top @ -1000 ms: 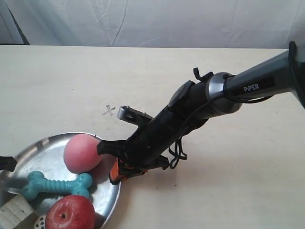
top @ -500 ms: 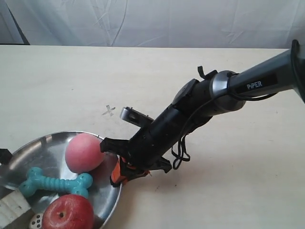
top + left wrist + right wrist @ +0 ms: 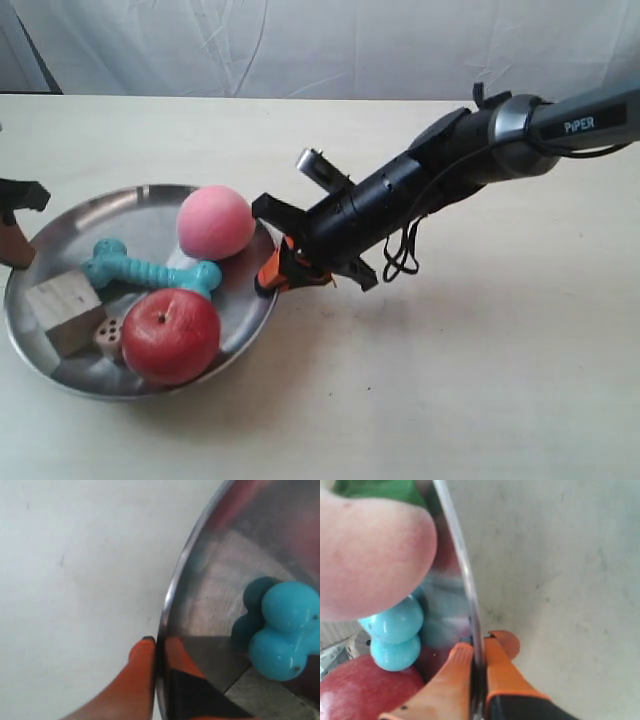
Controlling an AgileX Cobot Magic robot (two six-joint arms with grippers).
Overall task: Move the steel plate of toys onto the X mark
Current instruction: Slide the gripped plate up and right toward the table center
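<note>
From where I stand, a round shiny steel plate (image 3: 120, 212) hangs toward the edge of the pale desk (image 3: 450, 380) at the exterior view's left. It is well short of the far edge, where a white cloth (image 3: 300, 45) hangs. A dark shadow lies under the plate's near side, and the plate hangs just above the desk. Inside it, a pink fuzzy ball (image 3: 214, 222) lies near the rim closest to the long black right arm (image 3: 430, 180). A teal ribbed rubber bone (image 3: 150, 270) stretches across the middle, with a glossy red apple (image 3: 171, 335) just beside one of its ends. A small white dotted die (image 3: 110, 335) is tucked between the apple and a pale wooden cube (image 3: 64, 303). The right gripper (image 3: 477, 647) has its two orange fingers closed on the plate's rim, one inside and one outside, just beside the ball. The left gripper (image 3: 157, 647) pinches the opposite rim the same way, near the bone's knobbed end.
</note>
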